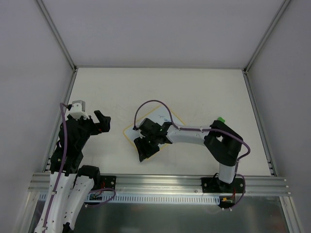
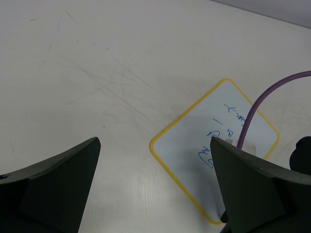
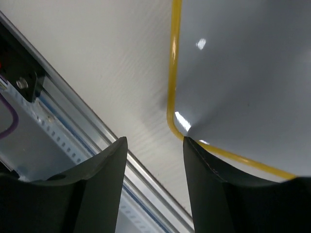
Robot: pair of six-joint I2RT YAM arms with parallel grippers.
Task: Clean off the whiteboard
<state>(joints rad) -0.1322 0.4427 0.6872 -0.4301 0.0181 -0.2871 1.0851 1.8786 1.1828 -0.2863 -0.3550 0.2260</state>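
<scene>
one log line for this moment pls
phase: pre-wipe | whiteboard: blue writing present | left hand: open, empty, left of board | right hand: open, empty, over board's corner

A scuffed white table [image 1: 194, 87] has a slotted metal rail [image 1: 160, 187] along its near edge and a small green block [image 1: 221, 119] toward its right edge.

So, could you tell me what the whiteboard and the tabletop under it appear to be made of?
The whiteboard looks like a smooth, glossy coated panel, given the bright glints on it, with a yellow, probably plastic, rim. The table looks like matte white laminate or plastic, dull and finely scratched.
</scene>
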